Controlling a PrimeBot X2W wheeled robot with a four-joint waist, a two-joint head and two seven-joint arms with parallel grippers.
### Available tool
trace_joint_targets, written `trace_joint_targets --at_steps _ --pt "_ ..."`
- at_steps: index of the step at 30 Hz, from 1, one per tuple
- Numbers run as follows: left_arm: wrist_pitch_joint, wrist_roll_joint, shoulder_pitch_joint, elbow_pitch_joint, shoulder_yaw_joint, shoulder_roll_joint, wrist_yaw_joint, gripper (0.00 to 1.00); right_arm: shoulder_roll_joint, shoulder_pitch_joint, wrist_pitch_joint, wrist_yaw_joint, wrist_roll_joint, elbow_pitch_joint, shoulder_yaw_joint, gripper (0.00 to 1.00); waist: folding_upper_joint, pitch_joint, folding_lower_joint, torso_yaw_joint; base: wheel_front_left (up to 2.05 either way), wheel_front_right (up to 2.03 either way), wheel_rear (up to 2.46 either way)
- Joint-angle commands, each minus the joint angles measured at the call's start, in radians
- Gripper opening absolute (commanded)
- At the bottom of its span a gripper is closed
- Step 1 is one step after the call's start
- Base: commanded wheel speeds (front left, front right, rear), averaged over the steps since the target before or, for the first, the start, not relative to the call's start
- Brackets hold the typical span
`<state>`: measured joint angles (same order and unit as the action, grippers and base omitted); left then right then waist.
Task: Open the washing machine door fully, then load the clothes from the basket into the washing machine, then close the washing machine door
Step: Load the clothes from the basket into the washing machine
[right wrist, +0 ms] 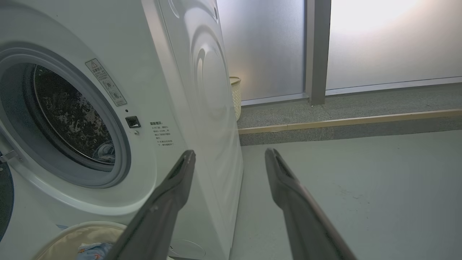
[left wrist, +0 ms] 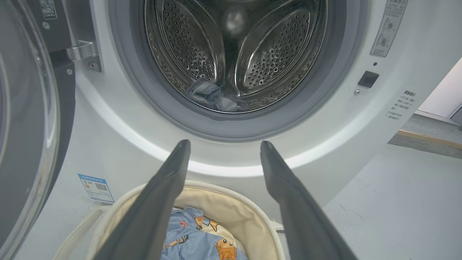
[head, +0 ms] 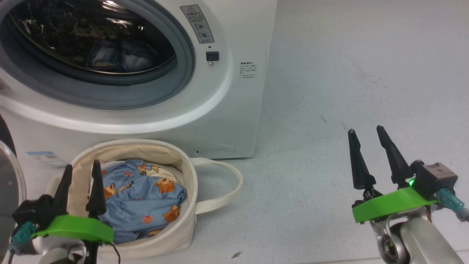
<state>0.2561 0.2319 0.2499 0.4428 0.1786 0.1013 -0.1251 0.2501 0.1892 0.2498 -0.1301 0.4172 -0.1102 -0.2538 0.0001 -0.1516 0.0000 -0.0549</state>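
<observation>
The white washing machine point(head: 227, 110) stands with its round mouth uncovered. Its door point(left wrist: 25, 119) is swung wide to the left, glass bowl showing point(head: 9, 183). One bluish garment point(left wrist: 213, 97) lies at the bottom of the steel drum point(left wrist: 267, 54). On the floor before the machine sits the cream basket point(head: 183, 172), holding light blue clothes point(head: 143, 198) printed with bears. My left gripper point(head: 81, 168) hovers open over the basket's left rim point(left wrist: 223, 144). My right gripper point(head: 366, 129) stands open over bare floor, well right of the machine point(right wrist: 229, 151). Neither holds anything.
The basket's loop handle point(head: 227, 183) lies on the grey floor to its right. A blue label sticker point(left wrist: 94, 187) sits low on the machine front. Behind the machine are a pale woven bin point(right wrist: 236, 95), a raised step point(right wrist: 346, 122) and frosted glass panels.
</observation>
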Motion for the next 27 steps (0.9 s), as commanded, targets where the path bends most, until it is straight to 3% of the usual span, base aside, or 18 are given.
trace_joint_targets --at_steps 1,7,17,27 --pt "0.006 0.011 0.028 0.009 0.034 0.018 -0.006 1.00 0.000 0.027 0.012 -0.001 0.009 0.039 -0.027 1.00 -0.0001 -0.020 0.0000 -0.011 0.00 0.00 0.00" --pt "0.006 0.012 0.090 0.219 0.033 0.027 -0.006 1.00 0.004 0.051 0.012 -0.001 0.017 0.050 -0.068 1.00 -0.0001 -0.082 0.0000 -0.030 0.00 0.00 0.00" --pt "0.006 0.033 0.320 0.551 0.036 0.050 -0.006 1.00 0.057 0.164 0.012 -0.001 0.002 0.060 -0.117 1.00 -0.0001 -0.275 0.0000 -0.054 0.00 0.00 0.00" --pt "0.006 0.003 0.529 0.719 0.002 0.058 -0.004 1.00 0.099 0.265 0.012 -0.001 0.001 0.101 -0.103 1.00 -0.0001 -0.472 0.0000 -0.057 0.00 0.00 0.00"
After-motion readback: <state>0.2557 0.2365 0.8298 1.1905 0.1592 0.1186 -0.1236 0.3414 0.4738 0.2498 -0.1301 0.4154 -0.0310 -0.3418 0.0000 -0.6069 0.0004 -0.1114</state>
